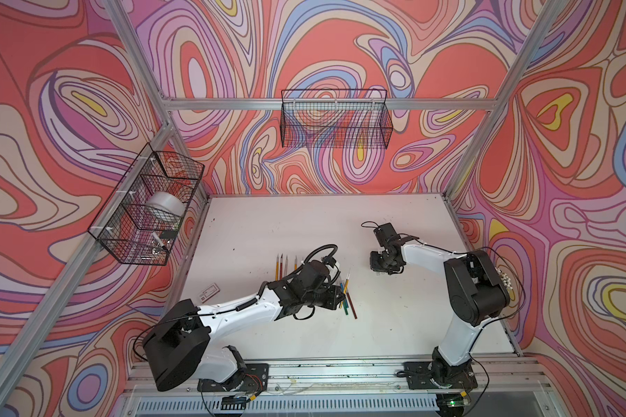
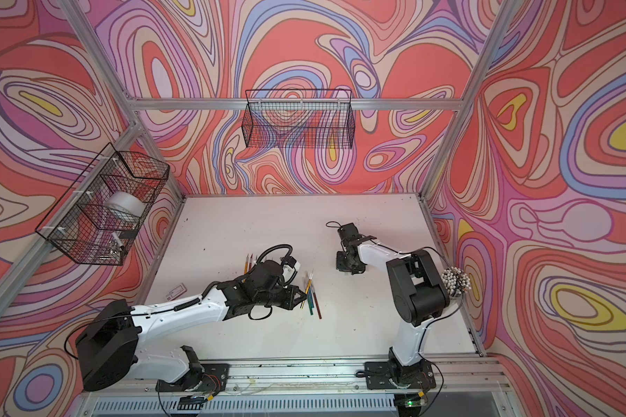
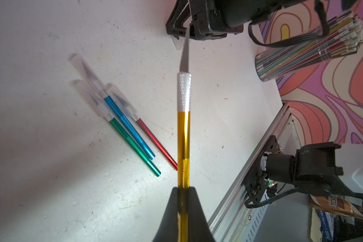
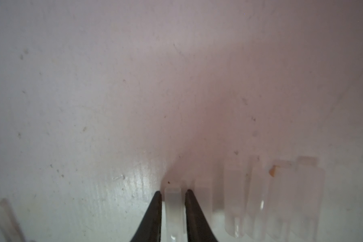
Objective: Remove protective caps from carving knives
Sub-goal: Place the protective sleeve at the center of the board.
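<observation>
Your left jaws clamped the gold metal carving knife [image 3: 183,136] by its stiff, probably slick handle; right jaws narrowly flanked a light translucent plastic cap [image 4: 172,201], grip unclear.

White table [image 1: 394,224], 3 capped knives [image 3: 129,127] — green, blue, red — loose caps [image 4: 260,199]

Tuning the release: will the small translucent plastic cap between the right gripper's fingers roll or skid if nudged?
Rolling seems unlikely: the small translucent plastic cap looks flat-sided, like the row of caps lying beside it. Skidding is likelier: thin, glossy plastic, probably very light.
</observation>
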Available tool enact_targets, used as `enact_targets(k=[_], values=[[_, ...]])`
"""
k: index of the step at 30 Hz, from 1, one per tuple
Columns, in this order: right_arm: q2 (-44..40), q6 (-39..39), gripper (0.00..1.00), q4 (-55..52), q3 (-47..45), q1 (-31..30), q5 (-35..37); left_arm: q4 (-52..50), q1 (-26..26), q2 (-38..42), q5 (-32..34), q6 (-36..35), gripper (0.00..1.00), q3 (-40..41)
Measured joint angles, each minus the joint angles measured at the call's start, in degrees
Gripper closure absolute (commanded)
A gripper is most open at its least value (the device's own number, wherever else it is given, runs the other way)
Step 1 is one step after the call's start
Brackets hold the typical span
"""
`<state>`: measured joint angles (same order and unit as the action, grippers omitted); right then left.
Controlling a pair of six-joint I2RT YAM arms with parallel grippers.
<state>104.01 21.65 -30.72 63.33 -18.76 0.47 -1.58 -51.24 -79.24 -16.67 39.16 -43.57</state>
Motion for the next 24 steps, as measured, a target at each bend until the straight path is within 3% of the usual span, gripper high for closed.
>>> enact_targets(k=[10, 17, 24], values=[[-1.9, -0.4, 0.76, -1.0, 0.3, 0.0, -0.1, -0.5, 0.0, 0.0, 0.7, 0.0, 1.00, 0.1], [-14.0, 0.0, 0.69, 0.5, -5.4, 0.0, -2.9, -7.2, 0.8, 0.0, 4.7, -0.4, 1.00, -1.1], [-26.3, 1.0, 0.60, 3.6, -13.4, 0.0, -11.8, -16.9, 2.0, -0.9, 11.3, -1.6, 1.00, -7.2]])
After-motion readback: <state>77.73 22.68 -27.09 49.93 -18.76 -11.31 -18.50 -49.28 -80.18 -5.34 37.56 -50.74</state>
